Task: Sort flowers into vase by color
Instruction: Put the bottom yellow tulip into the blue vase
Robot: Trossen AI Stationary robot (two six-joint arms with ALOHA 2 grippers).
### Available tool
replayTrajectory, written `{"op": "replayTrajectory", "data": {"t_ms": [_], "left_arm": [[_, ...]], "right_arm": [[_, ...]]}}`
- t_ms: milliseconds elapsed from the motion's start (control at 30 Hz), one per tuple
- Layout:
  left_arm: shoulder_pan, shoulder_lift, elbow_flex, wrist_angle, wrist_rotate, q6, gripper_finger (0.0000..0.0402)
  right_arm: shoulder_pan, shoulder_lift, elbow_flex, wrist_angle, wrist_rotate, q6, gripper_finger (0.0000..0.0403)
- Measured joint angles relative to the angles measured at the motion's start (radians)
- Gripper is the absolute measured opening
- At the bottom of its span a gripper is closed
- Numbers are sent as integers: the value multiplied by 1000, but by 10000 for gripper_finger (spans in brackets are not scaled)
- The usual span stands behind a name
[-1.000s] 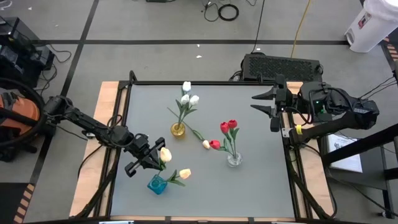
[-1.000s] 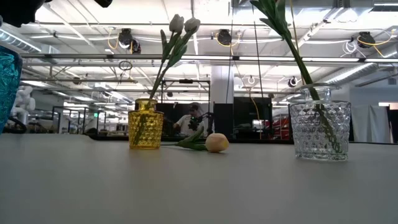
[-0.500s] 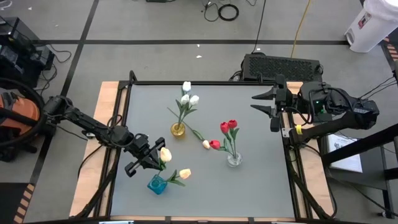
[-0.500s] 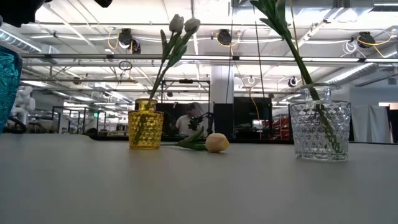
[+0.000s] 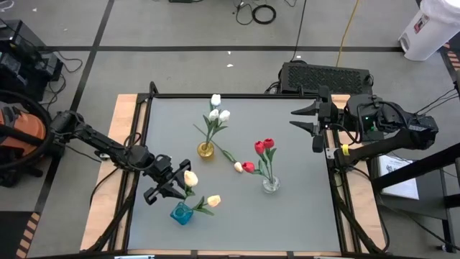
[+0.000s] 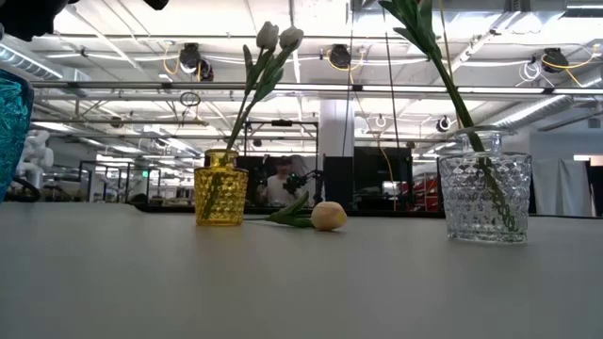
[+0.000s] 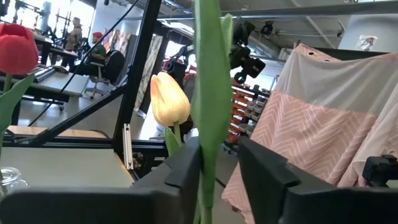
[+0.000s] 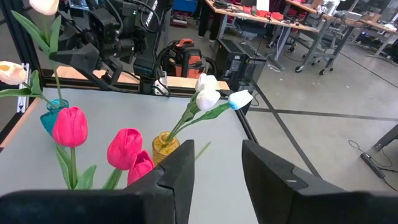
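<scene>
On the grey desk [image 5: 287, 208] stand three small vases, and the flowers are divided among them by colour.

The yellow vase [image 5: 205, 150], just below and left of the middle of the high view, holds three white tulips [image 5: 218, 112]. Their stems lean from the vase toward the top of the frame, heads fanned slightly apart.

The clear glass vase [image 5: 270, 184], lower and to the right of centre, holds three red tulips [image 5: 264, 146] whose stems rise and tilt toward the upper left of the frame.

The blue vase [image 5: 180, 213], in the lower left part of the desk, carries a pale yellow tulip [image 5: 213, 201] whose stem leans out to the right. A second pale yellow tulip [image 5: 190, 178] stands above the same vase, stem running roughly upright down toward its mouth.

The left end effector [image 5: 169, 185] sits at that stem. In the left wrist view the green stem [image 7: 210, 106] runs vertically between the two dark fingers [image 7: 264, 171], which stand slightly apart around it; whether they are pressing it I cannot tell.

One flower lies flat on the desk between the yellow and clear vases: its stem runs diagonally from upper left to lower right, ending in a cream head [image 5: 238, 167] with a red head [image 5: 249, 167] just beside it.

The right end effector [image 5: 314, 126] hovers over the desk's upper right edge, fingers apart and holding nothing.
</scene>
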Motion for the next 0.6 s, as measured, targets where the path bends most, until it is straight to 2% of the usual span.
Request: {"op": "replayTrajectory", "data": {"t_ms": [267,600], "left_arm": [[0,0,0,8,0,-1,175],[-5,0,0,3,28,-3,183]], "right_arm": [[0,0,0,0,0,0,125],[0,0,0,0,0,0,125]]}}
